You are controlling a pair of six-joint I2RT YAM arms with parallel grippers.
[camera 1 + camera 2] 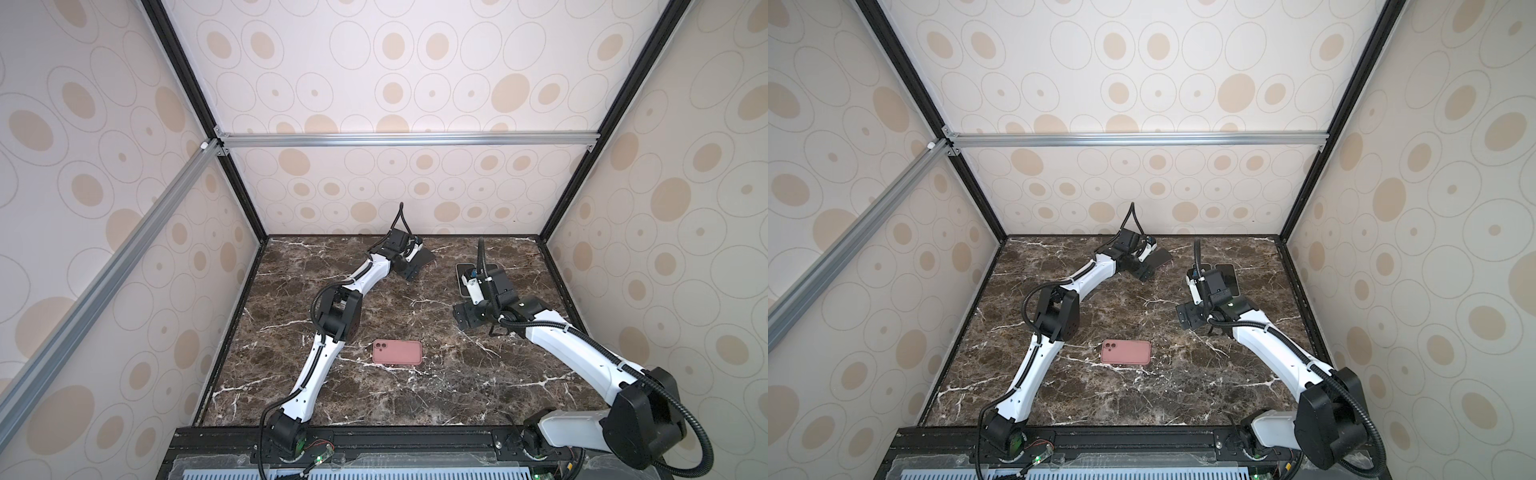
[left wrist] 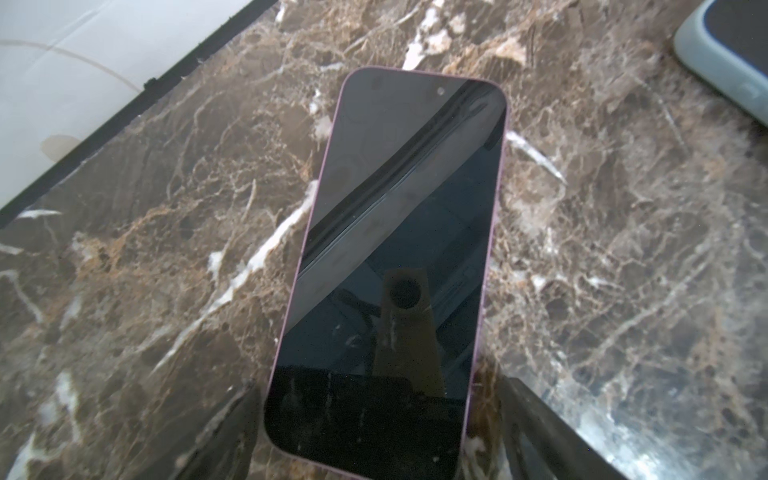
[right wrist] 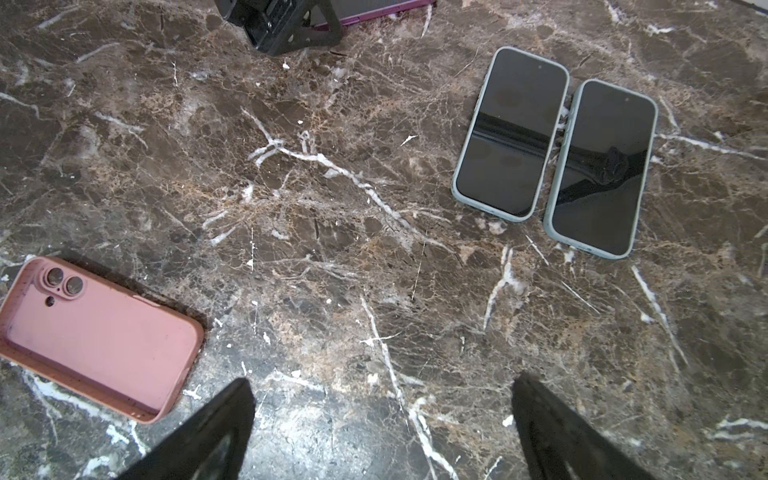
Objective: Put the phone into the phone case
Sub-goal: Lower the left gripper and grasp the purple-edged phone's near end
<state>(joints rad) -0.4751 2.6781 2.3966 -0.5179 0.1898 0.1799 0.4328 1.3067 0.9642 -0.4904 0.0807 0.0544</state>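
The phone [image 2: 407, 232] has a dark screen and a purple rim and lies screen up on the marble table near the back wall; it also shows in both top views [image 1: 424, 258] [image 1: 1160, 258]. My left gripper [image 2: 376, 382] is open and straddles its near end. A strip of table shows between each finger and the phone's edge. The pink phone case [image 1: 397, 352] [image 1: 1126, 352] [image 3: 95, 336] lies hollow side up at the front centre. My right gripper [image 3: 382, 415] [image 1: 467, 318] hangs open over bare marble, right of the case.
Two other phones in pale blue-grey cases [image 3: 511, 133] [image 3: 600, 166] lie side by side at the back right, partly hidden under my right wrist in a top view [image 1: 1229, 276]. Black frame rails [image 1: 548, 266] and patterned walls enclose the table.
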